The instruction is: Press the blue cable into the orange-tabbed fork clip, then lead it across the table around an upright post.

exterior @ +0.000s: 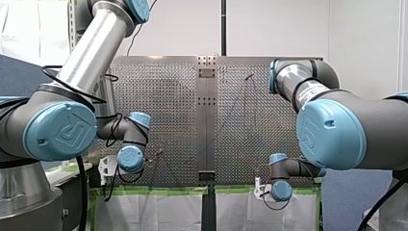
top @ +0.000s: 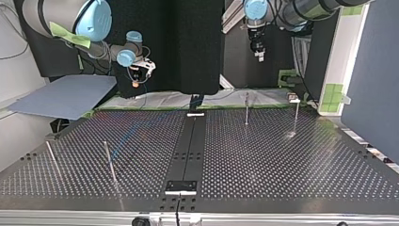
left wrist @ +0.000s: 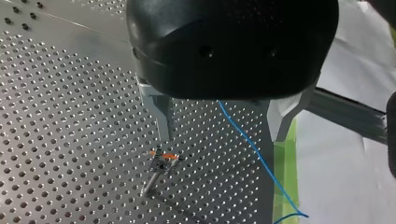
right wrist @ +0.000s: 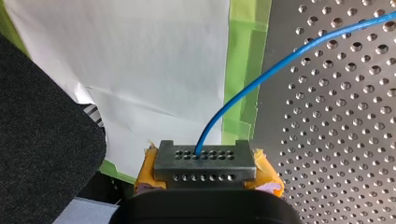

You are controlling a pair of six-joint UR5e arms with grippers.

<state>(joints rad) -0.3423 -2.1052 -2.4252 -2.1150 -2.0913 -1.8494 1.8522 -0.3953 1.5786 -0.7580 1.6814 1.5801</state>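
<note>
Surface: perforated metal table with a dark centre strip down its middle. Green tape and white paper run along the edge on the arms' side.
Right gripper: my right gripper has yellow pads and is clamped on the blue cable. The cable exits between the fingers and arcs away over the tape onto the perforated plate.
Left gripper: my left gripper has its metal fingers spread and holds nothing. It hangs over the table close to the taped edge.
Cable vs left gripper: in the left wrist view the cable comes out from under the black housing and runs beneath the gap between the fingers. It drifts toward the finger on the tape side, then goes on over the tape. Contact with that finger: can't tell.
Clip: orange-tabbed fork clip sits on a short stem, just ahead of the other finger's tip. The cable is not in it and lies apart, on the tape side.
Posts: four thin upright posts show in the top view. Two stand at its left toward the camera; two stand at its right, further back. All but the clip's stem are well apart from both grippers.
Room: black backdrop behind the arms, a blue-grey board off the table at the top view's left, and a white wall in the front view.
</note>
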